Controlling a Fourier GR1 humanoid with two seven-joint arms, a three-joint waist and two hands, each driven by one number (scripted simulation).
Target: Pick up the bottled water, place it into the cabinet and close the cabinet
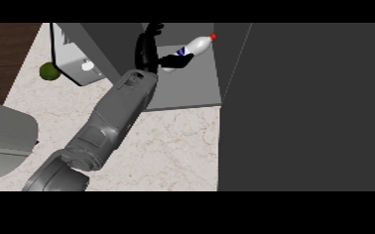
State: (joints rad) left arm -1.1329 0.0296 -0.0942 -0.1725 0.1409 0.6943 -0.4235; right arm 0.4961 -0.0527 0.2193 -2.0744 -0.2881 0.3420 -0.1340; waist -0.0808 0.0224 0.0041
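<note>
The bottled water (195,45) is white with a blue label and a red cap, and it lies tilted with the cap pointing to the upper right. My left hand (149,51) reaches in from the lower left on a long grey forearm and is open at the bottle's lower end, the thumb stretched out across it. Hand and bottle are over the grey floor of the open cabinet (183,91), near its back. The cabinet's dark door (300,109) stands open at the right. My right hand shows nowhere.
A green lime (49,71) lies on the marble counter (168,144) at the left, next to a light grey appliance (79,62). A grey rounded object (15,134) sits at the left edge. The open door fills the right side.
</note>
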